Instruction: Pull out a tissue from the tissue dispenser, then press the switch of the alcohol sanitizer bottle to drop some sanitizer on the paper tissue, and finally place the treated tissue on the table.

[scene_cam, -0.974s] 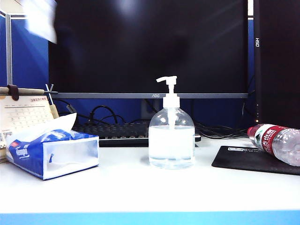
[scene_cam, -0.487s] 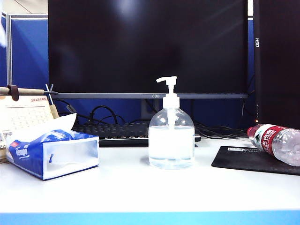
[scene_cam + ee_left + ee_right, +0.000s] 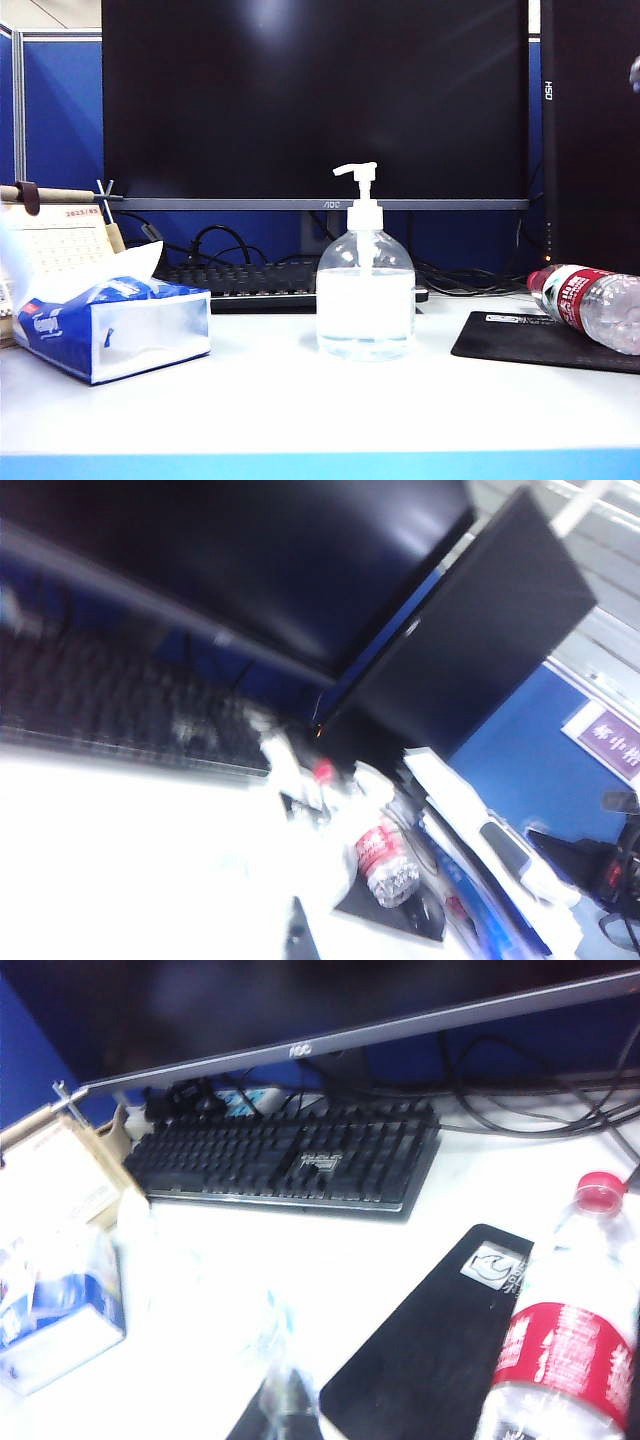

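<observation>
The tissue pack lies at the left of the white surface, a tuft of white tissue standing up from its slit. A pale blurred sheet shows at the left edge of the exterior view beside it; whether it is a pulled-out tissue cannot be told. The clear sanitizer bottle stands upright in the middle of the surface, well apart from the pack, with its white pump head up and the nozzle pointing left. Behind it lies a black keyboard under a dark monitor. A desk calendar stands behind the pack. At the right a red-labelled water bottle lies on a black mouse pad.

The left gripper appears only as a dark blurred tip in its wrist view, closed. The right gripper is likewise a blurred dark tip above the surface near the mouse pad, closed; nothing can be made out in either.
</observation>
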{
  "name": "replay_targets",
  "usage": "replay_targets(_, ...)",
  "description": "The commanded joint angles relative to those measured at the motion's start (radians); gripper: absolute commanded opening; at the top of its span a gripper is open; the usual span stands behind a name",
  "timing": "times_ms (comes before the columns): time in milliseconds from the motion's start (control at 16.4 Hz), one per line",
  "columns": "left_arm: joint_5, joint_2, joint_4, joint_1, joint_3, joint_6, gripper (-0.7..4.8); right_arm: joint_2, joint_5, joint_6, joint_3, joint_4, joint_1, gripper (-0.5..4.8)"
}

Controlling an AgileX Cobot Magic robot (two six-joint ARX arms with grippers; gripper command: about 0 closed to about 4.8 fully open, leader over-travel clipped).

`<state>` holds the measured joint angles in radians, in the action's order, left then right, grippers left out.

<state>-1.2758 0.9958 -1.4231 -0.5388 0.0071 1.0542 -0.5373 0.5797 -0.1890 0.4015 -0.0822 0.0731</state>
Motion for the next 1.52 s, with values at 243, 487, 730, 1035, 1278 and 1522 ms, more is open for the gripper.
replay_targets(243,0.126,-0.007,0.098,0.171,0.003,-0.168,-0.06,0.001,0.002,-0.115,-0.142,0.129,-0.002,-0.05)
replay_targets(487,0.172,-0.04,-0.039,0.152,0.002,-0.039,-0.06,0.0,-0.139,-0.197,-0.167,0.274,-0.002,-0.05)
replay_targets(730,0.151,-0.425,-0.038,0.057,0.002,0.219,-0.06,0.0,-0.227,-0.197,-0.167,0.299,-0.002,-0.05)
replay_targets(1035,0.131,-0.613,0.065,-0.093,0.003,0.311,-0.06,0.0,-0.293,-0.207,-0.167,0.278,-0.005,-0.05)
replay_targets(1278,-0.101,-0.615,0.097,0.192,0.003,0.312,-0.06,0.129,-0.213,-0.215,-0.198,0.14,-0.254,-0.05)
replay_targets(1522,-0.017,-0.643,0.829,0.232,0.003,-0.322,-0.06,0.222,-0.249,-0.205,-0.297,0.172,-0.436,-0.05)
